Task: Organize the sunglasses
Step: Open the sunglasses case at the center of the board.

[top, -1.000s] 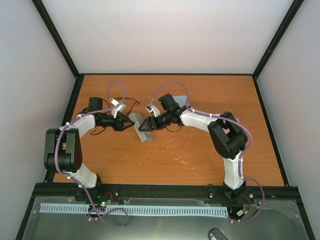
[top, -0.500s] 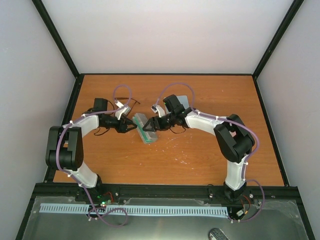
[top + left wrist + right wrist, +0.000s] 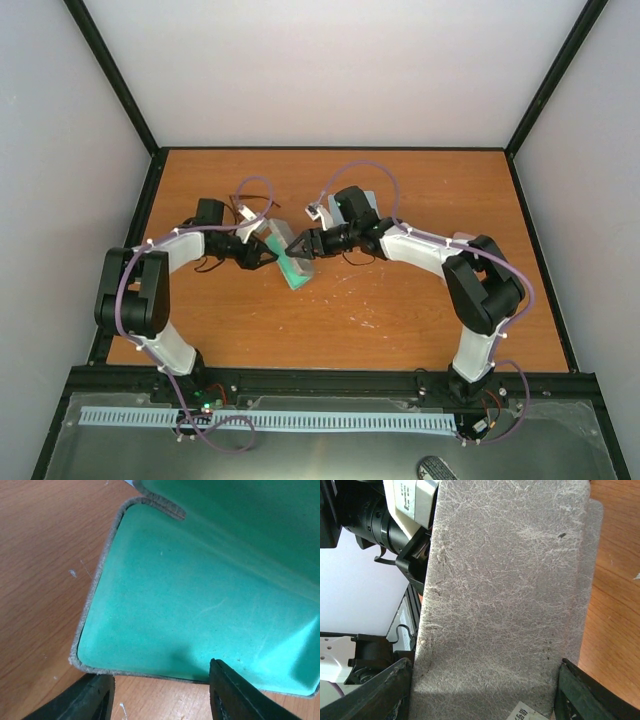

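Two robot arms bolted at the near edge of an orange-brown worktop [image 3: 400, 320] meet over an open glasses case [image 3: 292, 262], left of ctr. Nearest the camera, a pale slotted strip [image 3: 270, 420] runs along the grey ledge in front of the bases. The L arm bends in from the left and the R arm from the right, their tips close together at the case.

The R gripper holds the case above the worktop w/ its flap standing up, grey and felt-like outside, green-lined inside. The L wrist cam looks into the lining at close range. The left fingers [image 3: 92, 700] stand well apart w/ nothing clamped, the flap's rounded corner and edge just above them. The R wrist cam faces the grey outer side. The right fingers [image 3: 375, 692] are spread wide, w/ the grey face filling the gap between them.

A loop of the arm's own cable shows as thin dark wire over the worktop, just nearside of the L forearm. A second cable loop shows as thin lines just nearside of the R wrist.

Farther back, a pale grey-blue flat item [image 3: 368, 200] pokes out behind the R wrist; can't tell what it is. White walls and black frame posts close the scene.
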`<action>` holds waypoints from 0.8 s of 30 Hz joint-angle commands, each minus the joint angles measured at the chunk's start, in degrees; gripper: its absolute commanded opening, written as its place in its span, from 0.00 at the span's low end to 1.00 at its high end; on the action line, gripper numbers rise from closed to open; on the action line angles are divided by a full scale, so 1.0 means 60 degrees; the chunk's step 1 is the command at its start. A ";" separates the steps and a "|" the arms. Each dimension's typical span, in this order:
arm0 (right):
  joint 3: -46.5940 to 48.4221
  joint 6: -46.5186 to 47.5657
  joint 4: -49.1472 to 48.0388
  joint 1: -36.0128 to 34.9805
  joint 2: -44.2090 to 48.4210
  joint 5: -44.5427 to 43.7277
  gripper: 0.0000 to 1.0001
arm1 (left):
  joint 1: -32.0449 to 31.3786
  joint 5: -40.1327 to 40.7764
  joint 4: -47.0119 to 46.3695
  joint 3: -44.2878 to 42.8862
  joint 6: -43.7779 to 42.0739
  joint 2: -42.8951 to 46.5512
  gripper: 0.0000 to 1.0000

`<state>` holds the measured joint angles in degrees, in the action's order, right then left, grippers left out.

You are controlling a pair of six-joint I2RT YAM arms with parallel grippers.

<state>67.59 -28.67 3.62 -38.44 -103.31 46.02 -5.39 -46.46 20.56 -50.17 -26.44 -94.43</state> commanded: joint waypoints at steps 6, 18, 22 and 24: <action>0.0202 0.0915 -0.0150 0.0873 -0.0696 0.0951 0.03 | -0.0039 0.1358 -0.0251 0.0652 0.0073 0.1921 0.64; 0.1680 0.1789 0.1882 0.0975 -0.2716 0.0873 0.20 | 0.0429 0.1557 -0.0429 0.0817 0.0237 0.2809 0.66; 0.1755 0.1812 0.2047 0.1159 -0.2996 0.0784 0.34 | 0.0429 0.1516 -0.0484 0.0793 0.0297 0.2730 0.65; 0.1764 0.1830 0.2102 0.1276 -0.3125 0.0768 0.45 | 0.0430 0.1494 -0.0488 0.0789 0.0294 0.2663 0.65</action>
<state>77.34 -19.27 13.50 -32.29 -119.48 52.03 -3.09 -37.08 18.81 -45.15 -25.47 -77.71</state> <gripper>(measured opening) 0.674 0.650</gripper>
